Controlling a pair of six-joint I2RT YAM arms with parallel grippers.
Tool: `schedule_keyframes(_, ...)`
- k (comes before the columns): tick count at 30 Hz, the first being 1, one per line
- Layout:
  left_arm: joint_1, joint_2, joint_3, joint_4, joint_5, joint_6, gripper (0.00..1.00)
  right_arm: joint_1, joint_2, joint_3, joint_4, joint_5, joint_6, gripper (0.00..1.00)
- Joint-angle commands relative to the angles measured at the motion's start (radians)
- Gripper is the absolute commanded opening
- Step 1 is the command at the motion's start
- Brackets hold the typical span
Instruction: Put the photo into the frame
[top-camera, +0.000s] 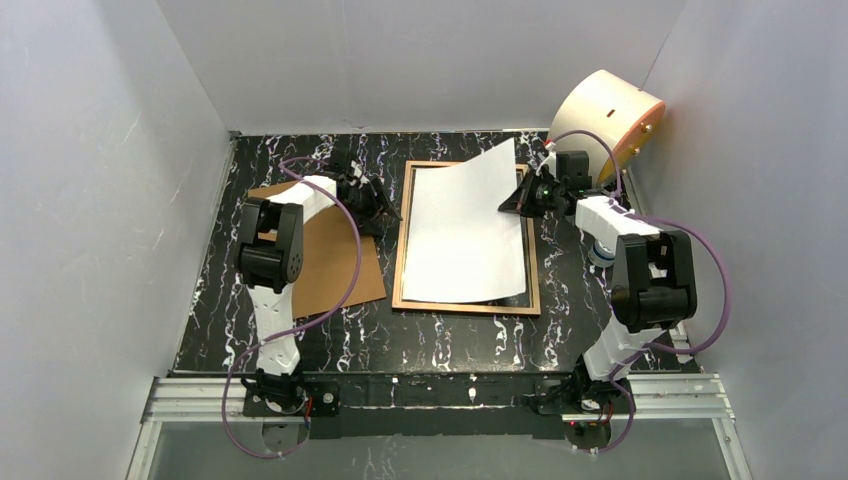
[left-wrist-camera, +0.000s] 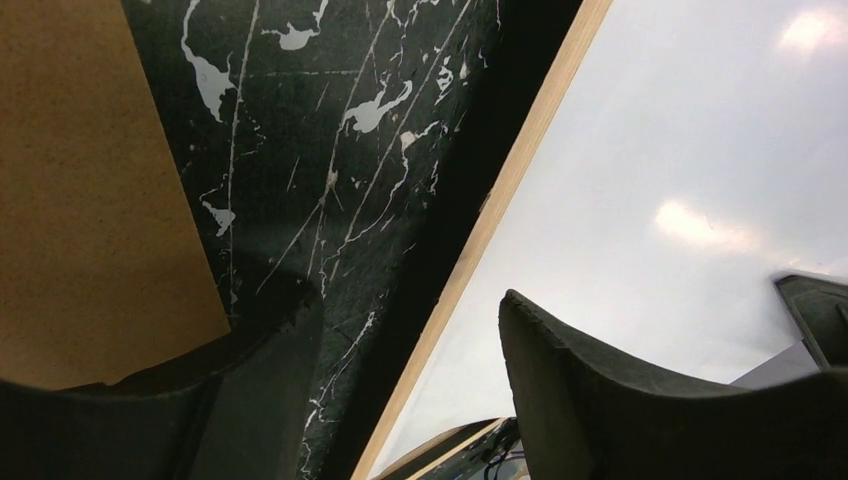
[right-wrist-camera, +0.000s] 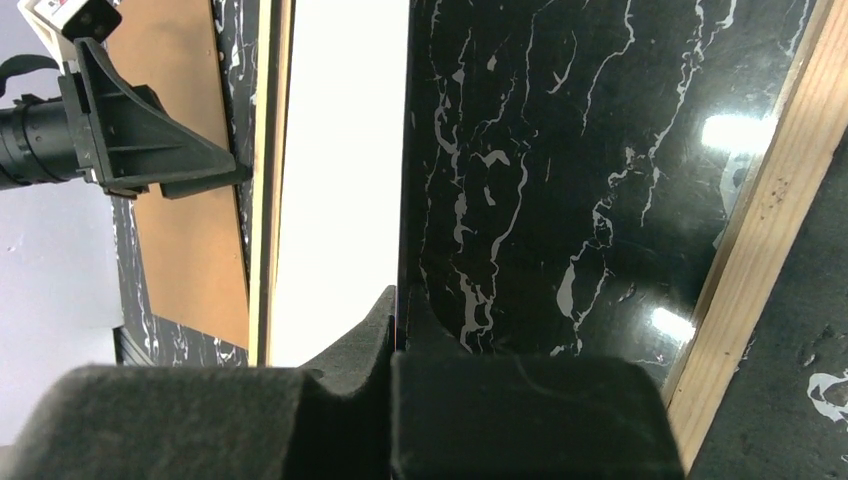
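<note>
- the photo (top-camera: 465, 235) lies white side up inside the frame (top-camera: 400, 250), which is flat on the black marbled table (top-camera: 450, 340); its far right corner is lifted.
- the right gripper (top-camera: 510, 203) is pressed together, pinching the photo's right edge.
- the left gripper (top-camera: 385, 205) is spread at the frame's far left edge, holding nothing.
- a brown backing board (top-camera: 335, 260) lies left of the frame.

top: high behind, looking down, wide | left wrist: close, facing right | right wrist: close, facing left | shared: frame (top-camera: 399, 250)
</note>
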Motion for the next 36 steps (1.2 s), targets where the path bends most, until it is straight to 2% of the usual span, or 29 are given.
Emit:
schedule_keyframes(1, -0.006, 0.018, 0.027, -0.001, 0.020, 0.022, 0.61, -0.002, -0.005, -0.006, 0.025, -0.044, -0.014, 0.01)
schedule_keyframes(7, -0.006, 0.024, 0.025, 0.002, 0.023, 0.025, 0.58, -0.002, 0.039, 0.011, -0.002, -0.095, -0.046, 0.01)
schedule_keyframes(18, -0.014, 0.027, 0.012, 0.004, 0.017, 0.005, 0.56, -0.002, 0.082, 0.057, -0.028, -0.062, -0.062, 0.13)
schedule_keyframes(26, -0.014, 0.017, 0.005, 0.003, -0.006, -0.001, 0.56, -0.002, 0.069, 0.063, -0.056, 0.008, -0.062, 0.30)
schedule_keyframes(29, -0.013, 0.015, 0.009, 0.003, -0.008, -0.002, 0.56, -0.002, 0.064, 0.070, -0.070, 0.034, -0.065, 0.34)
schedule_keyframes(33, -0.015, 0.015, 0.013, 0.000, -0.010, -0.004, 0.56, -0.001, 0.049, 0.070, -0.074, 0.059, -0.066, 0.32)
schedule_keyframes(36, -0.013, 0.015, 0.013, -0.002, -0.011, -0.003, 0.57, -0.002, 0.039, 0.061, -0.061, 0.072, -0.065, 0.16)
